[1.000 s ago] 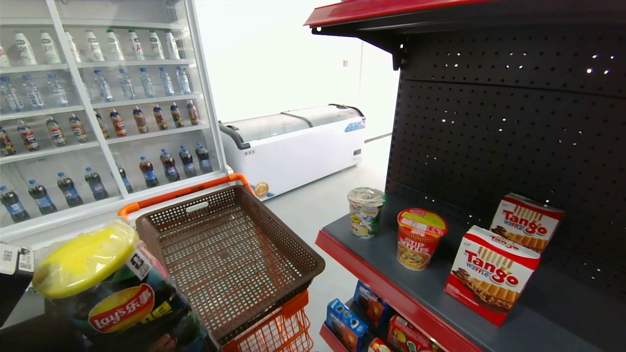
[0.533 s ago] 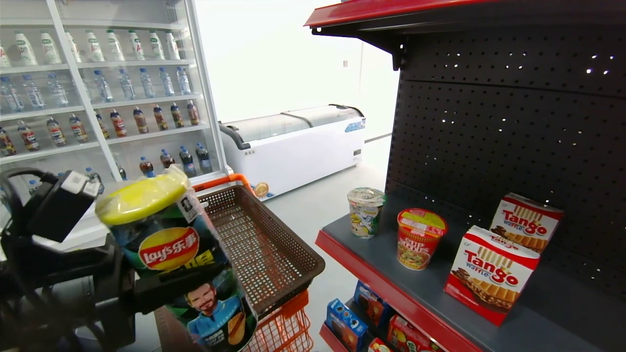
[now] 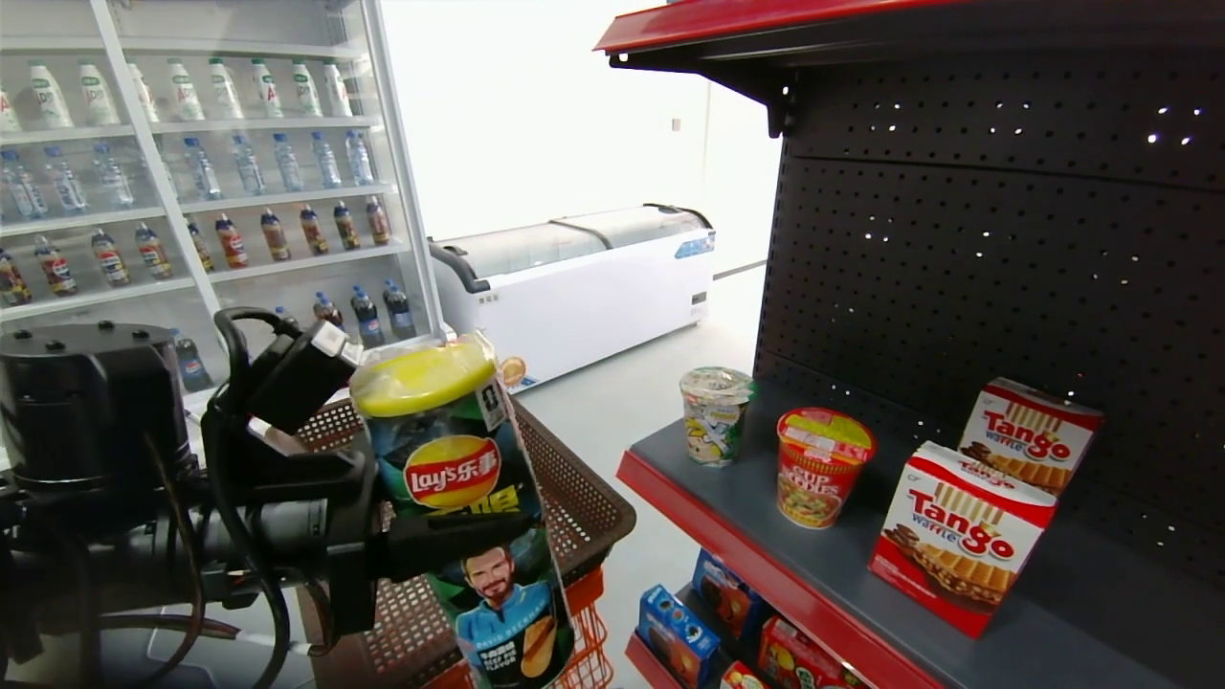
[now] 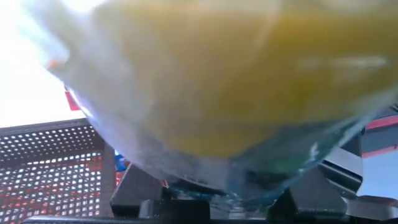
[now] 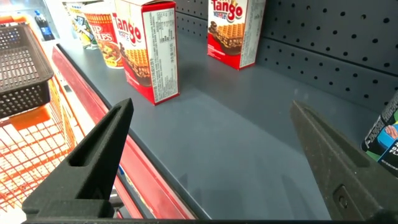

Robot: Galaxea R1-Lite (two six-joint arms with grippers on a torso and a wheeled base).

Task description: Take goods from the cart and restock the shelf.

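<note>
A tall chips can (image 3: 459,478) with a yellow lid, wrapped in clear film, hangs upright over the brown cart basket (image 3: 589,498). My left gripper (image 3: 457,538) is shut on its middle, one dark finger crossing the front. The lid (image 4: 236,81) looms close in the left wrist view. My right gripper (image 5: 211,168) stands open above a bare stretch of the grey shelf board (image 5: 249,143), with nothing between its fingers. The shelf (image 3: 756,536) lies to the right of the can.
On the shelf stand a pale cup (image 3: 715,414), a red noodle cup (image 3: 821,466) and two wafer boxes (image 3: 962,536) (image 3: 1029,433). Another can (image 5: 385,134) sits beside my right gripper. Snack packs (image 3: 679,632) fill the lower shelf. A drinks cooler (image 3: 191,191) stands behind the cart.
My left arm has lifted the chips can from the lower left and carried it rightward over the basket, closer to the shelf. The shelf goods have not moved.
</note>
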